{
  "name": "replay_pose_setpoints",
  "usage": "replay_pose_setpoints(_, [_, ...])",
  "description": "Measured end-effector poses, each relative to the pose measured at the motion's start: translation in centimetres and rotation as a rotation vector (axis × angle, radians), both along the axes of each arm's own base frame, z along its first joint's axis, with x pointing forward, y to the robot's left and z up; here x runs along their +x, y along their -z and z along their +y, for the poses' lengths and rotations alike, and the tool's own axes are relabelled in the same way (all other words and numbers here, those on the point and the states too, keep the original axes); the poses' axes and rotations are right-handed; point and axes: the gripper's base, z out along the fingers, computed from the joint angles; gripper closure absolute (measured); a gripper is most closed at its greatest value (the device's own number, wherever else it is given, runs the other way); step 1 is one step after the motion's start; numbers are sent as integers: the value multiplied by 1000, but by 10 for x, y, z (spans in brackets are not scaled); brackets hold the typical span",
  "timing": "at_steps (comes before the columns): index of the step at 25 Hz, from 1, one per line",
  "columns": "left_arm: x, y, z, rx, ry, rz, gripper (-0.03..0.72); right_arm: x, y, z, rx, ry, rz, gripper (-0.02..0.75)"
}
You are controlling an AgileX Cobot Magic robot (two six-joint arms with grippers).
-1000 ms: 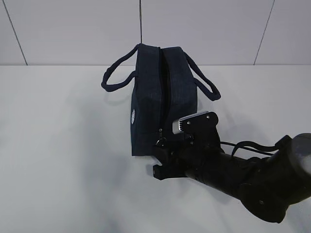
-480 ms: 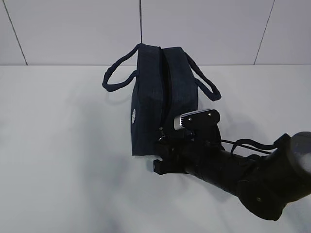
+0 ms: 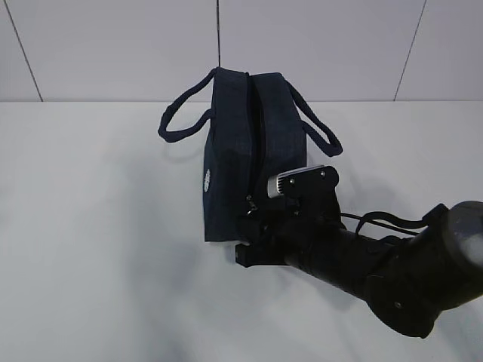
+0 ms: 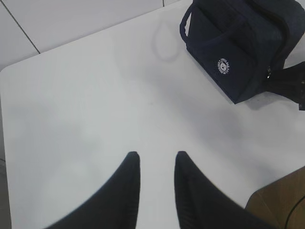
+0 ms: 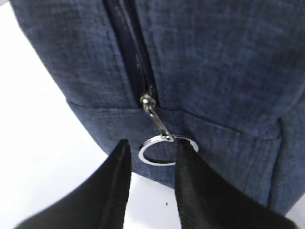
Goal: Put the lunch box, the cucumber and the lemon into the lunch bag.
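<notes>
The navy lunch bag stands on the white table, handles drooping to each side; it also shows in the left wrist view. In the right wrist view its zipper looks closed, with the slider at the bag's near end and the silver ring pull hanging from it. My right gripper is open, with the ring between its fingertips; it sits at the bag's near end. My left gripper is open and empty above bare table, apart from the bag. The lunch box, cucumber and lemon are out of view.
The white table runs back to a pale panelled wall. Its rounded corner and left edge show in the left wrist view. A brown wooden surface lies past the table at lower right.
My right gripper has shifted slightly at the bag's near end. The bag and the left gripper have not visibly moved.
</notes>
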Motion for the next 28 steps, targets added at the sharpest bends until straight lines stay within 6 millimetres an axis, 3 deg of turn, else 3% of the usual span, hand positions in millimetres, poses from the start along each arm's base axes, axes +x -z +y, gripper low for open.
replay_pose_setpoints(6, [0, 0, 0, 0, 0, 0, 508, 0, 1, -1, -11, 1, 14, 477])
replay_pose_setpoints(12, [0, 0, 0, 0, 0, 0, 508, -2, -13, -1, -19, 3, 24, 477])
replay_pose_setpoints(28, [0, 0, 0, 3, -2, -2, 508, -8, -4, -3, -120, -41, 124, 477])
